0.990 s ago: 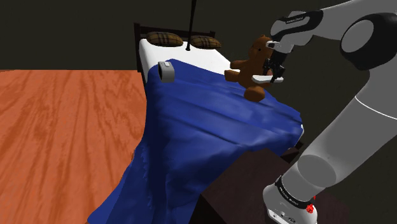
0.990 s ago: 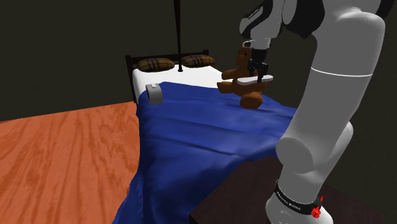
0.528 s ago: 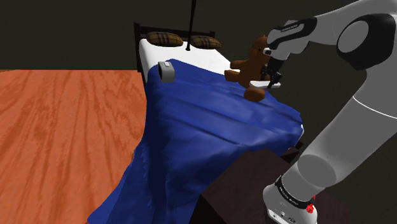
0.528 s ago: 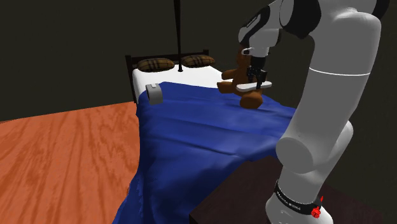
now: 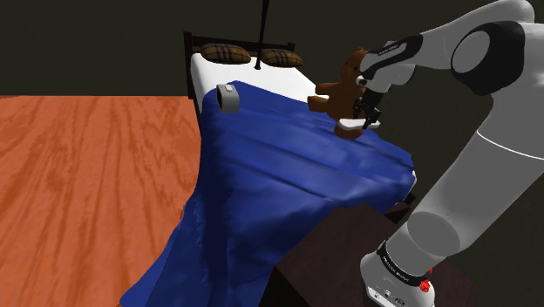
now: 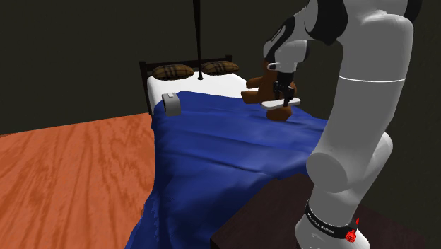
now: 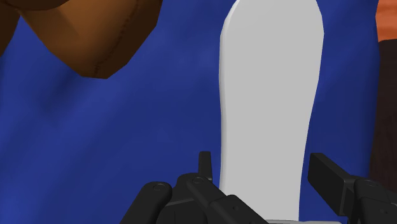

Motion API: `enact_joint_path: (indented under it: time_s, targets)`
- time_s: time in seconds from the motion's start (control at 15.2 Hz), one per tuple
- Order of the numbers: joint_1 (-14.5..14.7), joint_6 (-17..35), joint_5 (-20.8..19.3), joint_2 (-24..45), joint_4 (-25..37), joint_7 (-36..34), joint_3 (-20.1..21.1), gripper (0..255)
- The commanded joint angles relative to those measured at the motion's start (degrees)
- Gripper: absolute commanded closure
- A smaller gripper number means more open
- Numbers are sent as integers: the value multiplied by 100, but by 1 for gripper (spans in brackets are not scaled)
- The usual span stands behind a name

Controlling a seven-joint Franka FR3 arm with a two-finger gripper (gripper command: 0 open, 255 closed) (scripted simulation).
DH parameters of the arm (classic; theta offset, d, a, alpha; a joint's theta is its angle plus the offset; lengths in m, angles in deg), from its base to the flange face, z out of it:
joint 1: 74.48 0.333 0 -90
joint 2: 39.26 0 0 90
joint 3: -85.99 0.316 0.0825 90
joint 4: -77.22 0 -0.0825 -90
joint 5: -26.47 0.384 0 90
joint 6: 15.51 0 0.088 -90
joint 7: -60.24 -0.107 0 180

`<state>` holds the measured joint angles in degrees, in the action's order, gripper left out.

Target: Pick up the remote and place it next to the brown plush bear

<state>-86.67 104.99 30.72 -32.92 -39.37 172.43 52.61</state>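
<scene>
From the stand (image 5: pixel 397 275) the arm reaches out over the blue blanket (image 5: pixel 279 166) to the gripper (image 5: pixel 363 110). Its fingers press on the two long sides of the white remote (image 5: pixel 353 126) — it is held. The wrist view gives that clasp up close: the remote runs lengthwise away from the hand, with a foot of the brown plush bear (image 7: pixel 76 32) just beside it. The exterior views give height instead — the remote is low over the blanket, in front of the bear's foot; touching or not, I cannot tell. Beyond lie two plaid pillows (image 5: pixel 222 52). A second ago the remote hung higher, at the bear's chest.
</scene>
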Motion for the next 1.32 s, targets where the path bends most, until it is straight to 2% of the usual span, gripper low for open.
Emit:
enact_joint_path:
  time_s: [0.0,1.25]
  targets:
    - [-8,153,53,70,-91,34,8,255]
    - [-204,1420,798,1019,-578,544,231,255]
